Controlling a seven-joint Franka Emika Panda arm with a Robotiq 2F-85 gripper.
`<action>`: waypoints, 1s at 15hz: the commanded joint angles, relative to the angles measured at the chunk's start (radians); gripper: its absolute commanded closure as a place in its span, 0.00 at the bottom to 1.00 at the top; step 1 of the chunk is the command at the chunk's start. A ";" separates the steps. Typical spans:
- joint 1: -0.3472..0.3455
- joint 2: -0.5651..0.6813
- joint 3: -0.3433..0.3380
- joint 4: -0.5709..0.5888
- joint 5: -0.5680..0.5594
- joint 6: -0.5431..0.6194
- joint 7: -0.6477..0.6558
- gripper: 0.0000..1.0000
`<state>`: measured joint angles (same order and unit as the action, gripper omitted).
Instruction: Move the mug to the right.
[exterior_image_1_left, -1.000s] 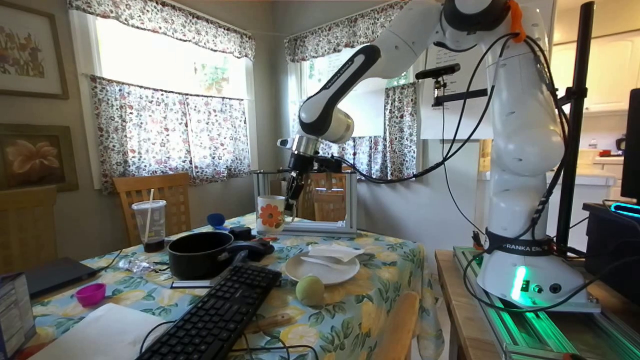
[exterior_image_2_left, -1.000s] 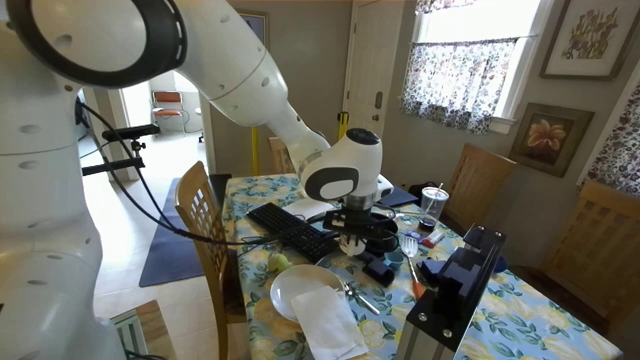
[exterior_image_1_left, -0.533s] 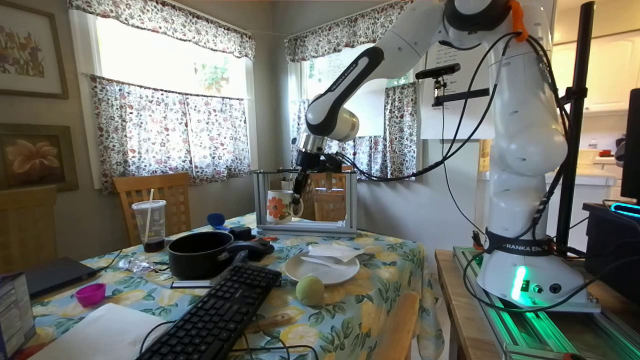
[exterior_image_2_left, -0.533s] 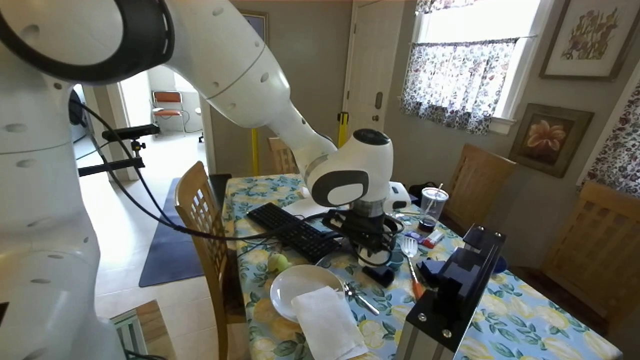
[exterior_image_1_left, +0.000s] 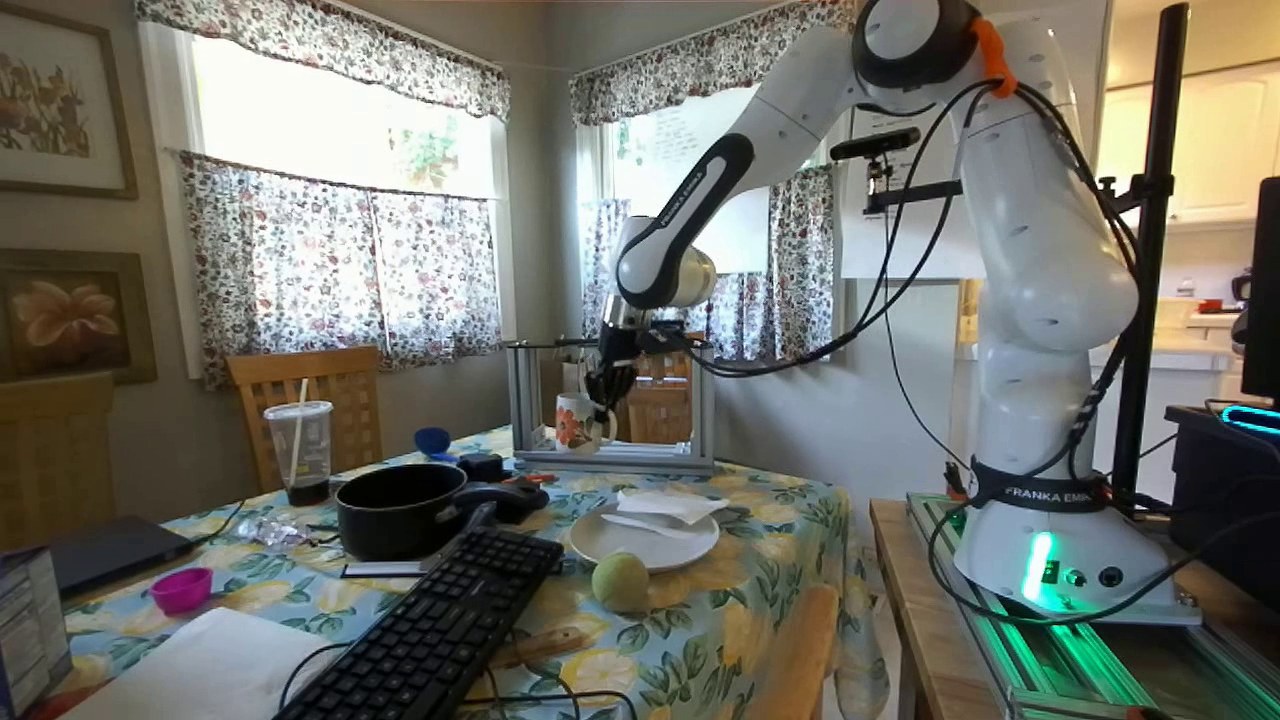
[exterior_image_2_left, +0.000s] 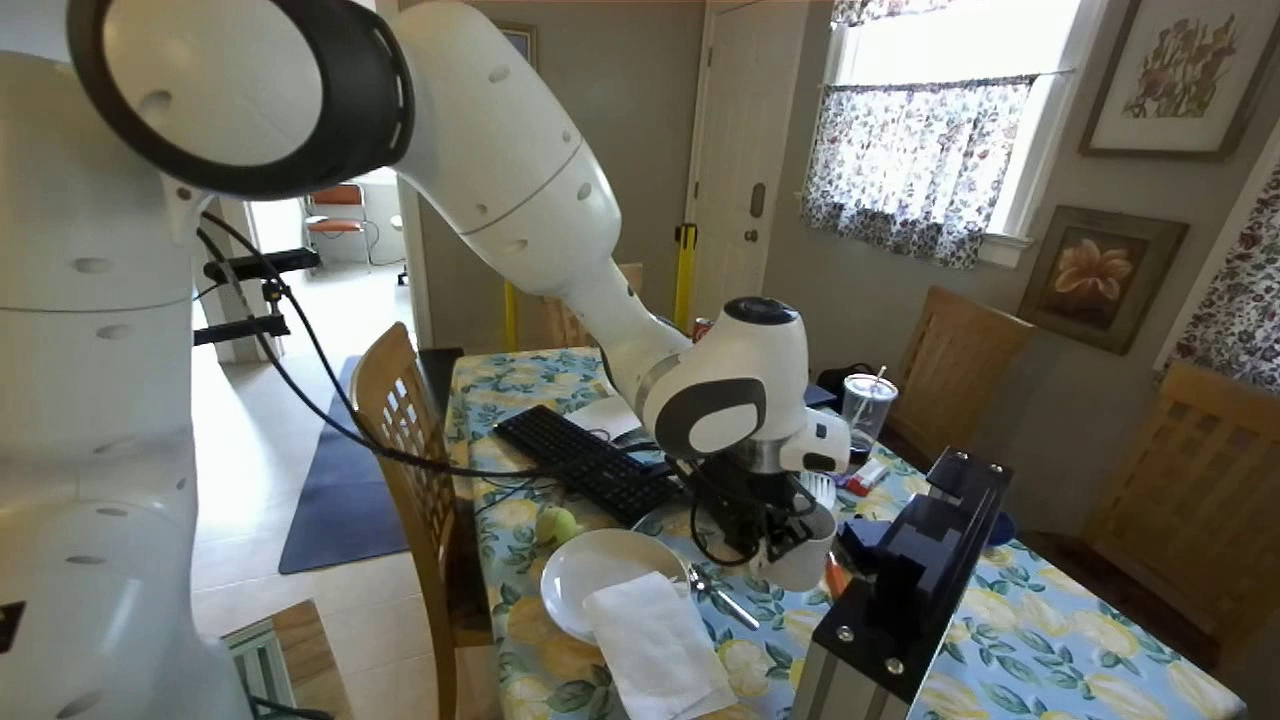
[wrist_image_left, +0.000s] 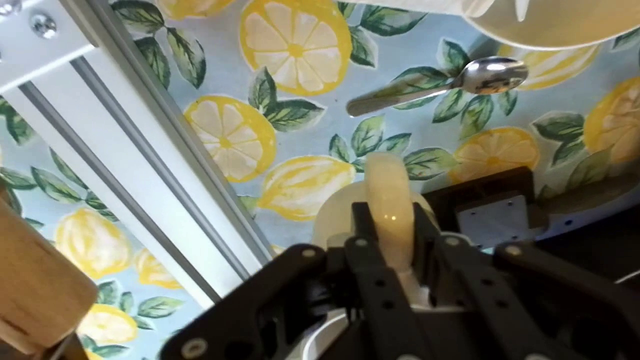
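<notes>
The mug is white with an orange flower on its side. It shows in an exterior view (exterior_image_1_left: 575, 425) in front of the metal frame's opening. In another exterior view the mug (exterior_image_2_left: 797, 562) is pale, upright or slightly tilted, above the table. In the wrist view the mug's handle (wrist_image_left: 390, 200) stands between the fingers, and its body is partly hidden behind them. My gripper (wrist_image_left: 391, 220) is shut on the handle, one finger on each side. The gripper also shows at the mug in both exterior views (exterior_image_1_left: 606, 392) (exterior_image_2_left: 765, 535). The mug appears held off the table.
A metal frame (exterior_image_1_left: 610, 463) stands close to the mug; its rail (wrist_image_left: 150, 165) shows in the wrist view. A white plate (exterior_image_2_left: 575, 580) with a napkin, a spoon (exterior_image_2_left: 735, 605), a black pot (exterior_image_1_left: 385, 530), a keyboard (exterior_image_1_left: 440, 620) and a tumbler (exterior_image_1_left: 312, 440) are on the table.
The mug, held in my gripper, has moved right in both exterior views, toward the metal frame in one of them. Over the last half second it has come down a little and the wrist has tilted.
</notes>
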<state>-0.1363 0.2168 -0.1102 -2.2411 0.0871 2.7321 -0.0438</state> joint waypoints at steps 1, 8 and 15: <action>0.063 0.072 -0.076 0.070 -0.123 0.039 0.239 0.95; 0.081 0.202 -0.064 0.201 -0.101 0.008 0.272 0.95; 0.076 0.301 -0.046 0.282 -0.081 0.002 0.245 0.95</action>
<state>-0.0565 0.4760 -0.1667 -2.0186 -0.0059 2.7469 0.2045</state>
